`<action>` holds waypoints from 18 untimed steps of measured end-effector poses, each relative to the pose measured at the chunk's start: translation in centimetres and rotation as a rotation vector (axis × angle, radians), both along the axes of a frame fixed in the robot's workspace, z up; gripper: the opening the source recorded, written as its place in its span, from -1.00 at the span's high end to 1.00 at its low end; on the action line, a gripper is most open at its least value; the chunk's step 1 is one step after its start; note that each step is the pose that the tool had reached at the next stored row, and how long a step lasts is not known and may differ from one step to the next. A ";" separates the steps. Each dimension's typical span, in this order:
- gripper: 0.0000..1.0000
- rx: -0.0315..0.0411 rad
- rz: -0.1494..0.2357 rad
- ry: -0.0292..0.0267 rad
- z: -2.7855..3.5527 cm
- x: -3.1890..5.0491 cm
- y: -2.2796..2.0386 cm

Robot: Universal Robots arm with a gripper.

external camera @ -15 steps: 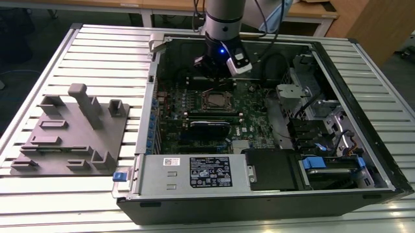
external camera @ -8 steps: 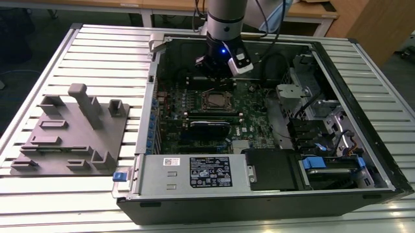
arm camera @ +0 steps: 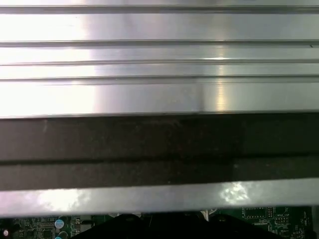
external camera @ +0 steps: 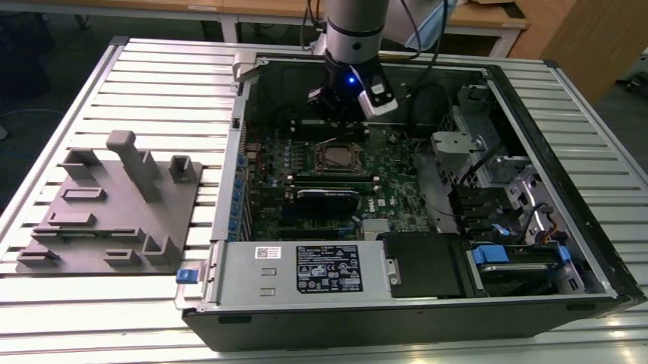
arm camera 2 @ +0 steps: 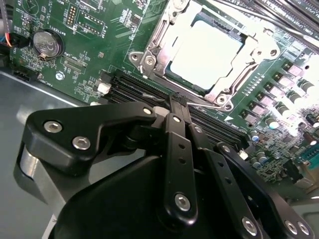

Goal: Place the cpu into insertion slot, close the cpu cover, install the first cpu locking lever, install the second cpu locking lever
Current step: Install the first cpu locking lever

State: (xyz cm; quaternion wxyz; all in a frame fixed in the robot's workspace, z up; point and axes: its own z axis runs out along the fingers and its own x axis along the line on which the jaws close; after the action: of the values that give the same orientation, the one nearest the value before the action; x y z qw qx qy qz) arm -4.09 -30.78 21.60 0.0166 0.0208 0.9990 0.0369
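The cpu [arm camera 2: 204,54] shows its pale silver top inside the insertion slot [external camera: 335,158] on the green board. The cpu cover [arm camera 2: 256,50] lies flat around it as a silvery frame, the chip showing through its window. Thin metal levers [arm camera 2: 158,31] run along the frame's sides; whether they are latched I cannot tell. My gripper [arm camera 2: 178,99] hangs a little above the long black memory slots [arm camera 2: 134,87] just beside the socket, fingers pressed together with nothing between them. In the exterior view the gripper [external camera: 339,117] is just behind the socket, deep in the open case.
The open computer case [external camera: 567,114] lies on a slatted metal table [arm camera: 159,74]. A grey fixture [external camera: 111,205] stands at the exterior view's left. Cables, drive bays and a power supply [external camera: 303,269] crowd the case. A coin battery [arm camera 2: 46,44] sits on the board.
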 end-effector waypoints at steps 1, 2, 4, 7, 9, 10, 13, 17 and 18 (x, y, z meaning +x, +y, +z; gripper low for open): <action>0.79 -0.0001 -0.001 0.0001 -0.02 0.05 0.00; 0.79 -0.0002 -0.001 0.0001 -0.05 0.10 0.01; 0.79 -0.0001 -0.002 0.0000 -0.11 0.23 0.01; 0.79 -0.0001 -0.004 0.0001 -0.33 0.52 0.02; 0.79 -0.0001 -0.005 0.0000 -0.40 0.59 0.02; 0.79 -0.0001 -0.005 0.0001 -0.45 0.62 0.02; 0.79 0.0000 -0.005 0.0000 -0.58 0.70 0.02; 0.79 0.0000 -0.005 0.0000 -0.78 0.80 0.03; 0.79 -0.0001 -0.005 0.0000 -0.83 0.82 0.02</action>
State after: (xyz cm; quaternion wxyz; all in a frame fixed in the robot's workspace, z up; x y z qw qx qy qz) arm -3.27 -30.75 20.78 0.0166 0.0231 0.9989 0.0368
